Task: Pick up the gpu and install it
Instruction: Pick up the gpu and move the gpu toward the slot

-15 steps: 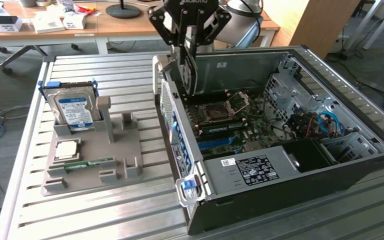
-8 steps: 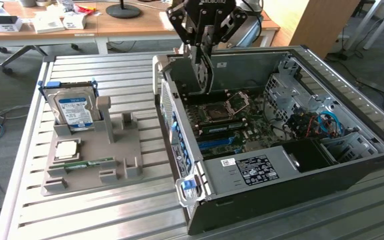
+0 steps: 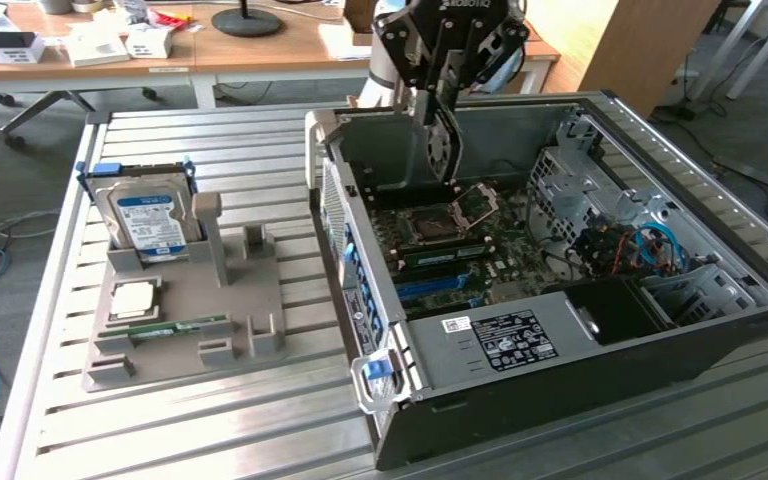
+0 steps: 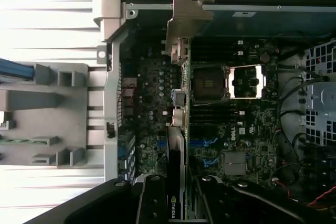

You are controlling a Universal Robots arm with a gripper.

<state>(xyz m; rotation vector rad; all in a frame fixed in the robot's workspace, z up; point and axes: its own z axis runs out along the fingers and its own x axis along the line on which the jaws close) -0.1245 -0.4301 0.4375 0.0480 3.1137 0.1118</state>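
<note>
My gripper (image 3: 443,80) hangs over the far end of the open computer case (image 3: 598,350), shut on the gpu (image 3: 440,140). The card hangs upright, edge down, well above the motherboard (image 3: 458,255) and near the case's rear wall. In the wrist view the gpu (image 4: 177,145) appears edge-on between my black fingers (image 4: 152,200), with its metal bracket (image 4: 182,19) at the far end. Beneath it lies the part of the board around the open CPU socket (image 4: 207,82).
A grey parts holder (image 3: 184,300) sits on the slatted table at the exterior view's left. It carries a hard drive (image 3: 144,215), a processor chip (image 3: 133,298) and a green memory stick (image 3: 177,328). Cables and drive cages (image 3: 624,245) crowd the case's right side.
</note>
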